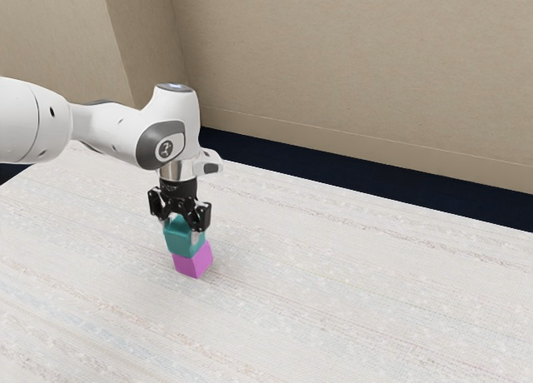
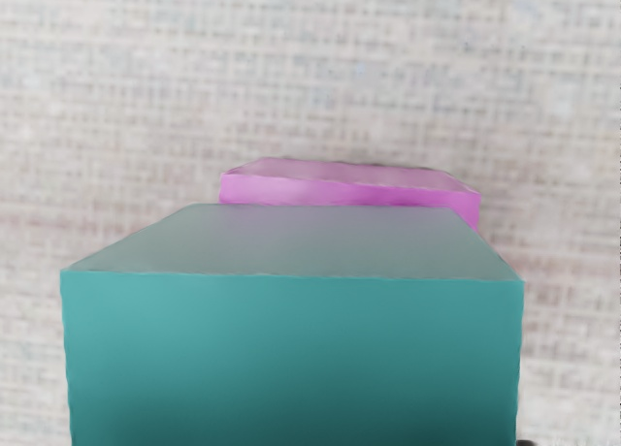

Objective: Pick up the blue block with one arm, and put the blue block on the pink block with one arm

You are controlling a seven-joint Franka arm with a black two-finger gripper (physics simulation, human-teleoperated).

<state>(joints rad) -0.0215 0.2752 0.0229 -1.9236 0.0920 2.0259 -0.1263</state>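
The blue block [image 1: 181, 237], teal in colour, rests on top of the pink block [image 1: 193, 261] on the table [image 1: 350, 283]. My gripper [image 1: 180, 219] comes straight down onto the blue block, with its black fingers [image 1: 200, 216] on two opposite sides of the block's upper part. In the wrist view the blue block [image 2: 291, 339] is large just under my hand, and the pink block [image 2: 349, 186] shows beyond and beneath it, offset a little from it.
The pale woven table surface stretches wide around the stack. A dark floor strip [image 1: 400, 179] and beige walls lie behind the table's far edge.
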